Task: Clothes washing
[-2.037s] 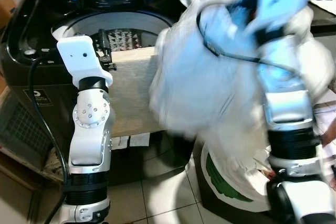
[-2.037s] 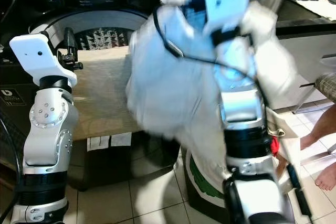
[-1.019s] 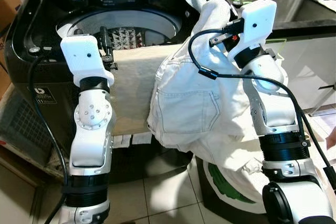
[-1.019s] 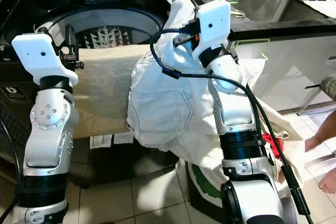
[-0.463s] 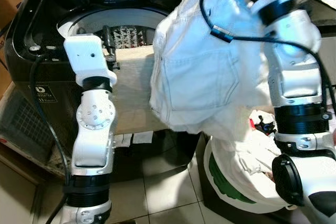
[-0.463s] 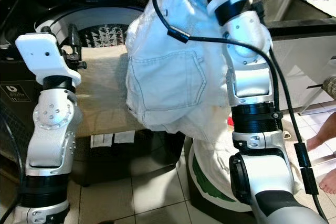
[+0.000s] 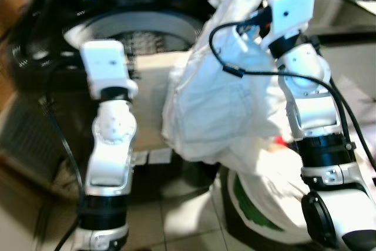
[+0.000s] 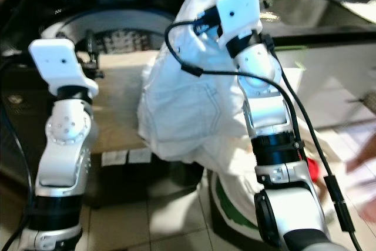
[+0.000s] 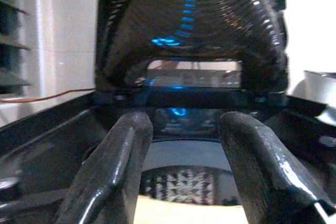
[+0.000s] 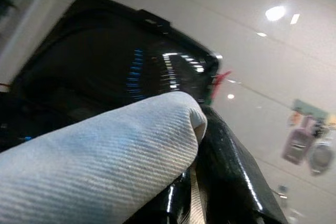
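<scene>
A white denim garment [image 7: 217,110] hangs from my raised right gripper [image 10: 197,124], which is shut on a fold of it, beside the right edge of the black top-loading washing machine [image 7: 147,27]. The machine's lid stands open. A patterned metal wall lines the drum. A beige cloth [image 7: 150,98] is draped over the washer's front. My left gripper [image 9: 184,124] hovers over the washer's front rim, open, with nothing between its fingers [image 9: 126,150]. The picture from the head is blurred.
A white laundry bag with green print [image 7: 258,204] stands on the tiled floor by my right leg, with something red [image 8: 311,168] beside it. A dark counter with a sink [image 8: 317,10] runs along the right. Black cables trail from both arms.
My right arm has come down from its highest lift, still holding the white garment beside the drum. The left arm has stayed at the rim. The head camera has shifted and blurred.
</scene>
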`<state>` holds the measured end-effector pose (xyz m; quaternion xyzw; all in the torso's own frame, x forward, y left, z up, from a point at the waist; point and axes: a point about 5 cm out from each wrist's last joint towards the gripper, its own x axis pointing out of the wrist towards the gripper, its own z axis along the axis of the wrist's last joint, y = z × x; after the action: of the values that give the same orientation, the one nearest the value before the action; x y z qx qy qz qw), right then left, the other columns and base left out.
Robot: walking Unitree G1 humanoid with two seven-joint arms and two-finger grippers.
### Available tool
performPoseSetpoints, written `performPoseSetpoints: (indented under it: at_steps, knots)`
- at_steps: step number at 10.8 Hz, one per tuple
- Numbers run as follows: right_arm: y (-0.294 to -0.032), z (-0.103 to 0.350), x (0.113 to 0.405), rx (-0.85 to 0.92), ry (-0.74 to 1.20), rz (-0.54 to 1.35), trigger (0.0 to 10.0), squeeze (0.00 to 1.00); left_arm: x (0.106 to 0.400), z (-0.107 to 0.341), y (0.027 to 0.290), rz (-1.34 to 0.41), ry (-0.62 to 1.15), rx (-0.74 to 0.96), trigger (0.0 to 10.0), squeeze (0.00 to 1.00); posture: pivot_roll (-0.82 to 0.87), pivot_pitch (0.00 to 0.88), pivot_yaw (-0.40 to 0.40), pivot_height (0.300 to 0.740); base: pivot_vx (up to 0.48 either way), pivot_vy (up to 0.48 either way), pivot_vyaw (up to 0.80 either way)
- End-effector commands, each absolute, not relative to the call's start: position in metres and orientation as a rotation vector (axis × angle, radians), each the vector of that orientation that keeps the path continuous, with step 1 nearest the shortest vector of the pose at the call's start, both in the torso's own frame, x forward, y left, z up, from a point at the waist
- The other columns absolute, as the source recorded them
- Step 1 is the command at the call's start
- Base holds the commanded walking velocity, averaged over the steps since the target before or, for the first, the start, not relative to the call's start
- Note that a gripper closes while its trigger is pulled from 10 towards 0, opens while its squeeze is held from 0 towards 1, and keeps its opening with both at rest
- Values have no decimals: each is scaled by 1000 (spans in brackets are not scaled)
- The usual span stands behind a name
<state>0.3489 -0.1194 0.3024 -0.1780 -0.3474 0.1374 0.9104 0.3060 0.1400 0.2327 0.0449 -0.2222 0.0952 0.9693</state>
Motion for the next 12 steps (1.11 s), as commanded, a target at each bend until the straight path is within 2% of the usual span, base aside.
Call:
performPoseSetpoints:
  at_steps: [1, 7, 9, 10, 12]
  knots:
    - [-121, 309, 348, -367, -739, 261, 0, 0, 307, 232, 139, 192, -439, 113, 10000, 0, 69, 0, -35, 740, 0, 0, 800]
    - [-126, 302, 348, -412, -736, 224, 0, 0, 306, 230, 137, 166, -425, 114, 10000, 0, 71, 0, -39, 740, 0, 0, 800]
    - [-131, 281, 339, -353, -694, 159, 0, 0, 304, 235, 137, 119, -453, 116, 10000, 0, 76, 0, -46, 740, 0, 0, 0]
    - [-141, 266, 326, -356, -692, 8, 0, 0, 303, 236, 136, 79, -456, 115, 10000, 0, 72, 0, -39, 740, 0, 0, 0]
    - [-145, 263, 319, -380, -701, -61, 0, 0, 305, 234, 136, 54, -445, 103, 10000, 0, 60, 0, -29, 740, 0, 0, 0]
